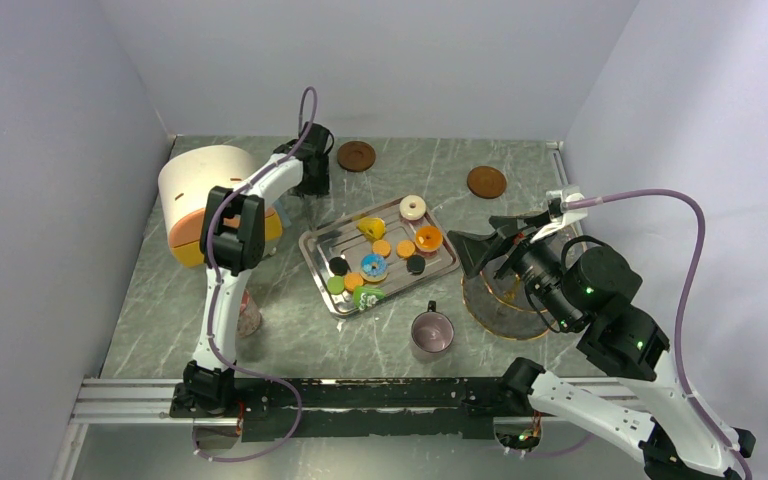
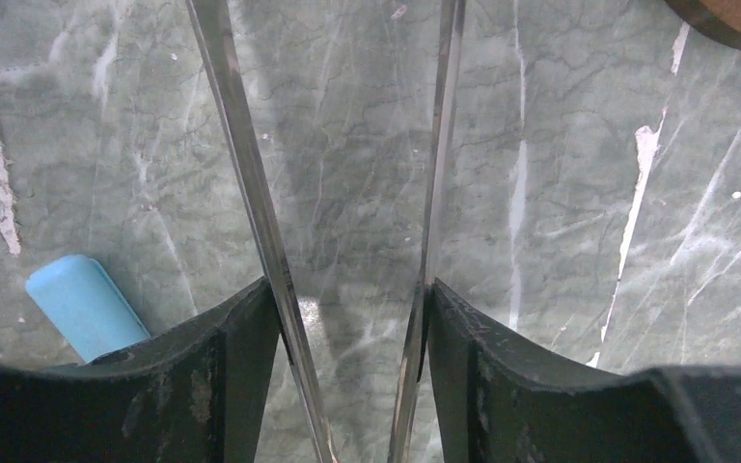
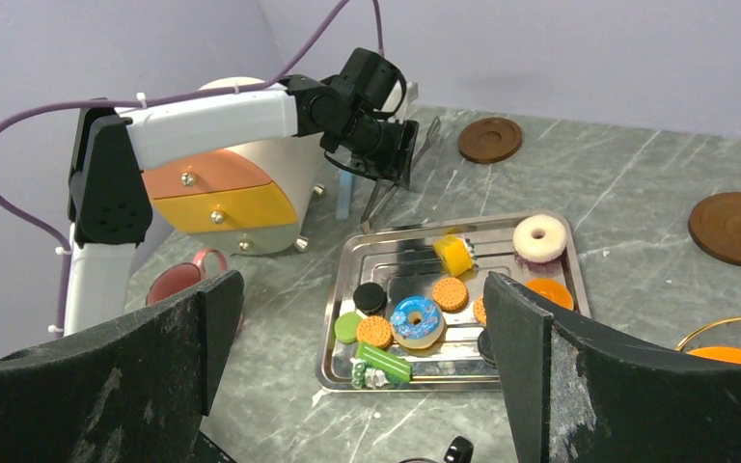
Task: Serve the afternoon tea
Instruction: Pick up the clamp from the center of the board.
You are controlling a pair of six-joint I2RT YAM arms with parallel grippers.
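Left tool (image 2: 352, 304): part closed, pads pressing both arms of metal tongs (image 2: 251, 193), above the surface (image 2: 589, 193) beyond the tray's far left corner.
Right tool (image 3: 362, 289): jaws fully wide, holding nothing, right of the tray (image 1: 325, 245).
Treats (image 1: 373, 265): in the tray.
Mug (image 1: 431, 332): upright on the surface, just in front of the tray.
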